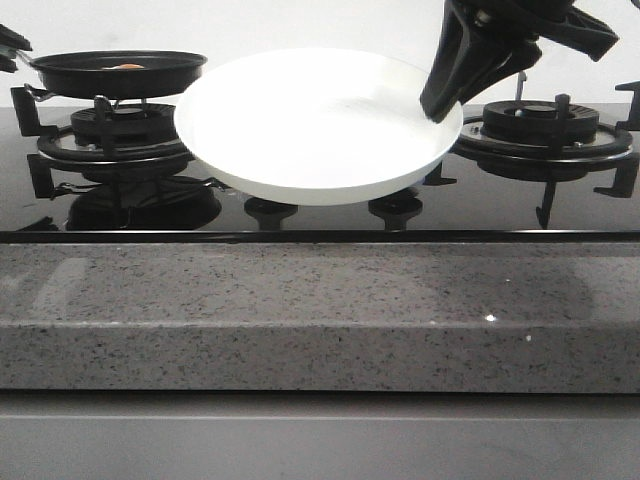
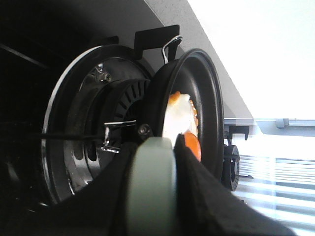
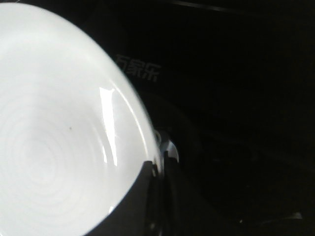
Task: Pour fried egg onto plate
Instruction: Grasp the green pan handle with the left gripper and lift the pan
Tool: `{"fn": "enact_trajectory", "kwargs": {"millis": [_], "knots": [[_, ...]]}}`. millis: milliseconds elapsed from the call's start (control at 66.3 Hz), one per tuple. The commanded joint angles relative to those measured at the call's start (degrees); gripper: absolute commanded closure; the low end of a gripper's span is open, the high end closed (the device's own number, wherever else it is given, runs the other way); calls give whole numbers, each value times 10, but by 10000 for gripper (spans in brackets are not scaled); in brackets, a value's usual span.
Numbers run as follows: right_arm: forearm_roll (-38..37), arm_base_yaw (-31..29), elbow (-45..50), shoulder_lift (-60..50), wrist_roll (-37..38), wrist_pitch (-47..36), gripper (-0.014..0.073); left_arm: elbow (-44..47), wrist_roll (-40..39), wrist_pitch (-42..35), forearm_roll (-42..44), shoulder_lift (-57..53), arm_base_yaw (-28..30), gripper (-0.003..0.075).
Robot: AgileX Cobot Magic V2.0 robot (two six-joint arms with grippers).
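The small black frying pan (image 1: 118, 72) sits level at the left burner, at the far left. In the left wrist view the fried egg (image 2: 178, 114) lies inside the pan (image 2: 209, 98), pale white with an orange yolk. My left gripper (image 2: 155, 147) is shut on the pan's grey-green handle (image 2: 150, 191); in the front view it only shows at the left edge (image 1: 8, 45). My right gripper (image 1: 440, 105) is shut on the right rim of the glossy white plate (image 1: 310, 125) and holds it tilted above the middle of the stove. The plate (image 3: 49, 137) fills the left part of the right wrist view, with my right gripper (image 3: 156, 169) on its rim.
A black glass hob (image 1: 320, 215) carries the left burner grate (image 1: 110, 135) and the right burner grate (image 1: 540, 125). Two knobs (image 1: 270, 210) sit under the plate. A speckled grey stone counter edge (image 1: 320, 310) runs along the front.
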Motion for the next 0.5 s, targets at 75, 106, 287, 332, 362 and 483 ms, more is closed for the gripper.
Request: {"fn": "enact_trajectory", "kwargs": {"millis": [75,106,287,332,362,483], "knots": [[8,-1,-14,-25,-4,-27,662,-17,16,41,-45,-36,0,740],[8,-1,-14,-25,-4,-27,662,-17,16,41,-51,-37,0,740],[8,-1,-14,-25,-4,-27,662,-17,18,41,-67,-56,0,740],[8,-1,-14,-25,-4,-27,662,-17,18,41,-70,-62,0,740],[8,-1,-14,-25,-4,-27,662,-17,18,41,-73,-67,0,740],[8,-1,-14,-25,-4,-27,662,-17,25,41,-81,-86,0,740]]}}
